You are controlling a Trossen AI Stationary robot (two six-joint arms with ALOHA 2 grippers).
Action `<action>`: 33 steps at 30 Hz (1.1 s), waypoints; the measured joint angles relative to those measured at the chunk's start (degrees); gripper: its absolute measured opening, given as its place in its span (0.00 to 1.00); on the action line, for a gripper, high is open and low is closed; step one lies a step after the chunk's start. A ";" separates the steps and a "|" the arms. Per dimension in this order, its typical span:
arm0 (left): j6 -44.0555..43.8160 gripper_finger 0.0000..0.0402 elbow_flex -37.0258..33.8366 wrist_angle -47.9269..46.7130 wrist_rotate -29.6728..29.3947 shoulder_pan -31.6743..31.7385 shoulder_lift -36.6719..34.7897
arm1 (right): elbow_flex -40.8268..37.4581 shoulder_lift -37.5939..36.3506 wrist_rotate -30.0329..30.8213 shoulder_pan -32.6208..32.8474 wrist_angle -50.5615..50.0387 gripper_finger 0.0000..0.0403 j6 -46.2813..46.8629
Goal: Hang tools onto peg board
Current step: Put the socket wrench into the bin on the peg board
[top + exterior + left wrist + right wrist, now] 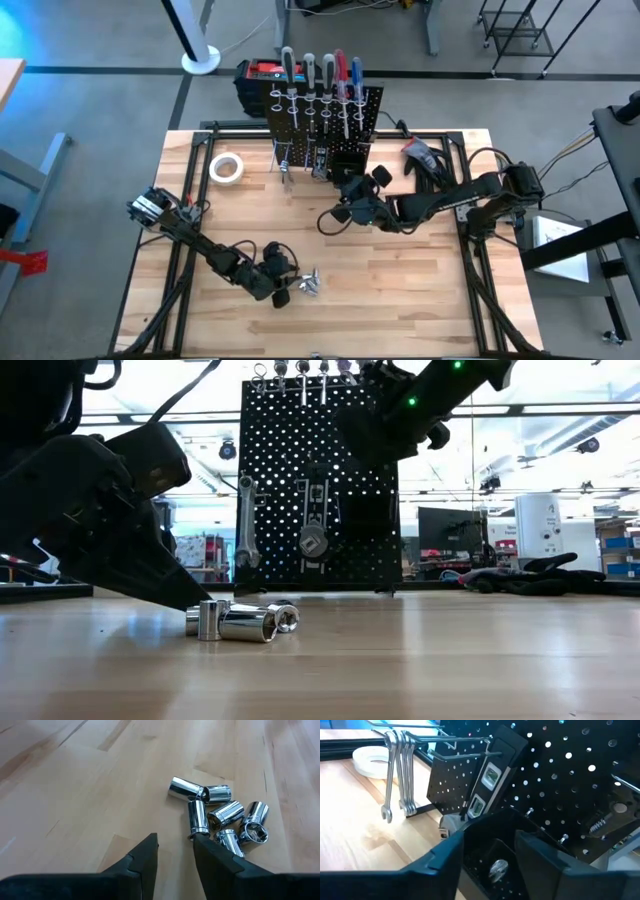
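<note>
The black peg board (325, 110) stands upright at the table's far side. Screwdrivers (320, 75) sit in its top rings, and silver wrenches (400, 775) hang from a hook. My right gripper (490, 837) is open just above the board's small black bin (485, 870); a silver socket (497, 869) lies inside the bin. Several silver sockets (220, 815) lie in a heap on the table near its front edge. My left gripper (175, 840) stands open just short of them, slanting down, with nothing between its fingers.
A white tape roll (227, 167) lies left of the board. Black gloves (425, 160) lie at the far right, and a black-and-red case (262, 75) stands behind the board. Bare wooden table (400, 290) stretches along the near right.
</note>
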 joint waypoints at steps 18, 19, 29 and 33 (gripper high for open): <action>2.54 0.28 0.00 0.29 -3.37 1.21 0.00 | 0.00 -0.59 -1.49 16.23 0.10 0.52 8.76; 2.54 0.28 0.00 0.35 -3.36 1.33 0.00 | 0.00 -0.59 -2.58 17.12 0.09 0.52 9.22; 5.35 0.28 1.26 1.68 -3.26 1.64 0.02 | -0.04 6.27 -6.86 21.33 0.31 0.52 15.94; 9.06 0.28 3.04 1.59 -3.24 2.23 0.02 | -0.04 11.33 -6.99 23.11 2.13 0.50 16.86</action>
